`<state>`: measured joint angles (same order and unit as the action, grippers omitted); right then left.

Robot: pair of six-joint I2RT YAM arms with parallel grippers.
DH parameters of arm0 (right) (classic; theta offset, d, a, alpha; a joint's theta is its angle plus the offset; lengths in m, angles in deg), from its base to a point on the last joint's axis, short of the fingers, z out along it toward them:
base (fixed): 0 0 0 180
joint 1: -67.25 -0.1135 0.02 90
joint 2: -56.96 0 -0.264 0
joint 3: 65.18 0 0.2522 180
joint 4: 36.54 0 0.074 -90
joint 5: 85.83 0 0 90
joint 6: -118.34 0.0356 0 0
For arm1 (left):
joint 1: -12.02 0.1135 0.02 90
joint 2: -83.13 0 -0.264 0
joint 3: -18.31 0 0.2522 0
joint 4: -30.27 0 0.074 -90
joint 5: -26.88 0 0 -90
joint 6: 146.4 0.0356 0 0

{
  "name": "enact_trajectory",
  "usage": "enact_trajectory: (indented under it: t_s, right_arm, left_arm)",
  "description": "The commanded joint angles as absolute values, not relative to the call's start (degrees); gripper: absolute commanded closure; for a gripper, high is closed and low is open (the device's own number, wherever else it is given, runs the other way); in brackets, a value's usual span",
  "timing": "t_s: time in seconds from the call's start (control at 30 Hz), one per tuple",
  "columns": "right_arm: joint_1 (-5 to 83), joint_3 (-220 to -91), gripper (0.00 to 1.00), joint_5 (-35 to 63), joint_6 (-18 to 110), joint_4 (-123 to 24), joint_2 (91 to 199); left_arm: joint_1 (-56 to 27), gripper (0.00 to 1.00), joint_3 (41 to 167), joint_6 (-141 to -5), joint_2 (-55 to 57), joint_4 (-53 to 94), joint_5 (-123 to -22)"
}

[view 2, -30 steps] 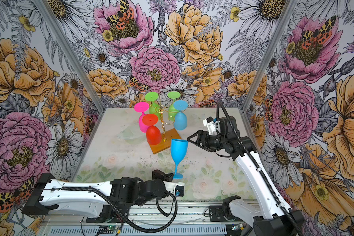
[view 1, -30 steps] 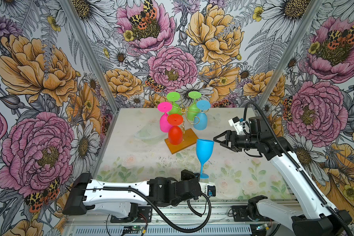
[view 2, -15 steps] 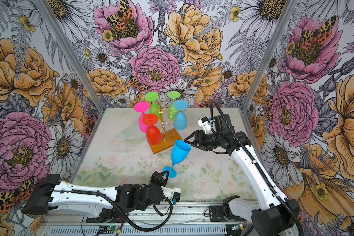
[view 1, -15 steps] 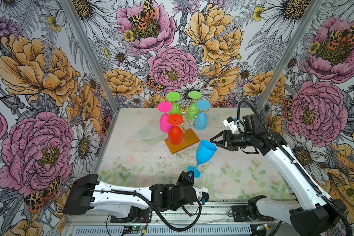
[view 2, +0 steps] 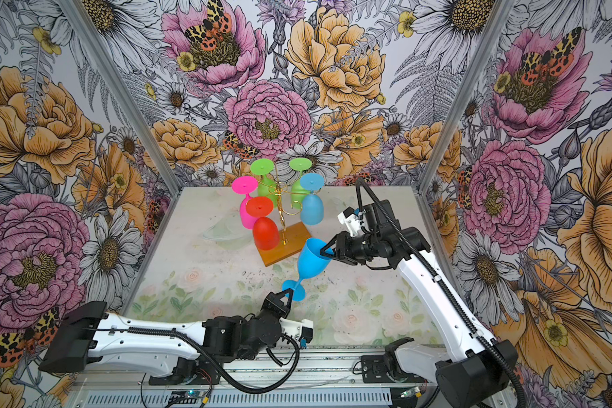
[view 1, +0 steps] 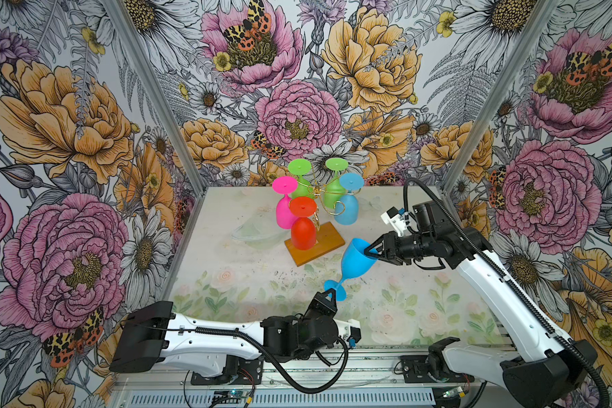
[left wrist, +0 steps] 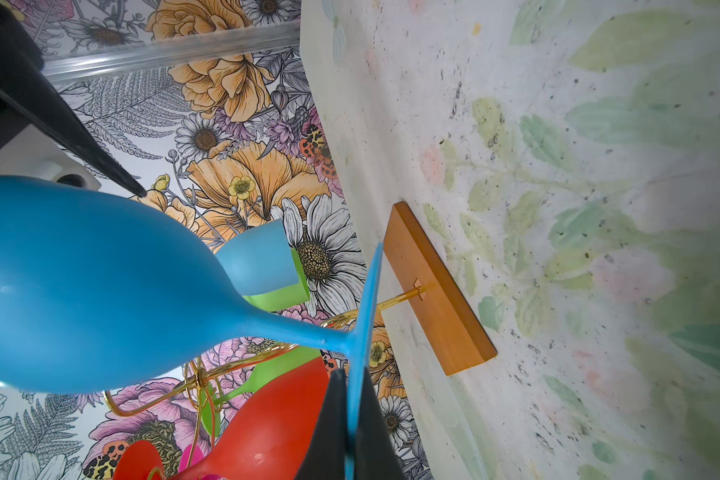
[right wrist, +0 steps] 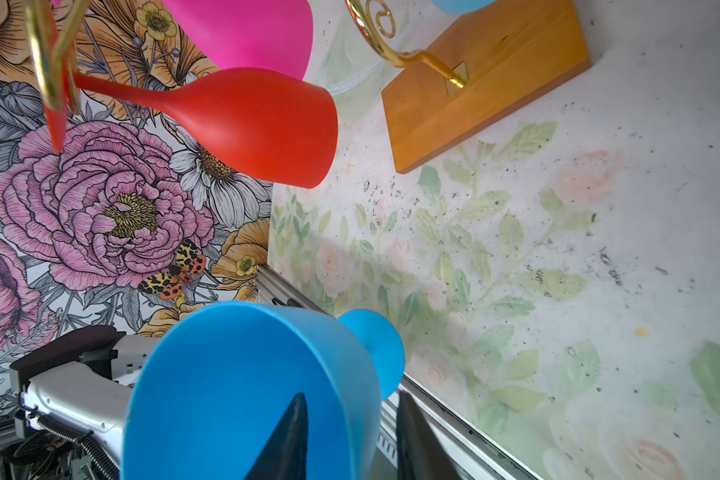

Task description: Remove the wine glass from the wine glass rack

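Note:
The blue wine glass (view 1: pixel 357 263) (view 2: pixel 311 263) hangs tilted above the table, off the wine glass rack (view 1: pixel 318 249) (view 2: pixel 285 252). My left gripper (view 1: pixel 331 290) (view 2: pixel 289 290) is shut on the rim of its foot; in the left wrist view the black fingers (left wrist: pixel 333 415) pinch the thin blue disc. My right gripper (view 1: pixel 368 251) (view 2: pixel 324 250) straddles the bowl's rim. One finger (right wrist: pixel 292 432) is inside the bowl (right wrist: pixel 225 374). The other is outside it, with a gap to the wall. The rack's wooden base (left wrist: pixel 433 286) (right wrist: pixel 487 83) lies just behind the glass.
Several glasses hang upside down on the gold wire arms: pink (view 1: pixel 283 212), red (view 1: pixel 302 233), green (view 1: pixel 334 197) and light blue (view 1: pixel 347 208). A clear dish (view 1: pixel 258 231) lies left of the rack. Flowered walls enclose the table on three sides.
The blue glass was held upright above the table; now it leans toward the right arm, its foot still in the left gripper. The right gripper moved onto the rim and its jaws narrowed.

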<state>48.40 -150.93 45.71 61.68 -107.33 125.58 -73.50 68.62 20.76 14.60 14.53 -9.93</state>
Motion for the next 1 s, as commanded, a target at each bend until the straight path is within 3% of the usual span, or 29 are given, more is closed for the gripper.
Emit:
enact_trajectory:
  t_s: [0.0,0.33,0.5,0.7,0.8,0.97]
  right_arm:
    - [48.15,-152.72,0.69,43.18,58.34,-110.48,126.10]
    - [48.08,-153.83,0.96,42.17,55.19,-113.31,126.22]
    - [48.25,-154.62,1.00,40.52,54.29,-113.58,126.21]
    - [49.00,-158.63,1.00,33.60,52.78,-113.76,125.81]
    - [49.06,-160.42,1.00,27.72,51.64,-113.73,125.55]
    - [49.15,-161.77,1.00,14.25,48.12,-114.91,127.03]
  left_arm:
    - [-72.80,1.00,67.85,23.72,14.25,19.86,-6.44]
    - [-72.82,1.00,66.83,25.35,14.54,21.69,-7.18]
    - [-72.81,0.78,67.02,21.56,15.08,20.27,-7.65]
    - [-73.54,0.25,68.60,9.34,18.19,14.11,-9.40]
    - [-74.29,0.19,71.17,-0.08,20.02,8.44,-10.12]
    - [-73.32,0.17,77.18,-19.76,21.78,1.13,-10.98]
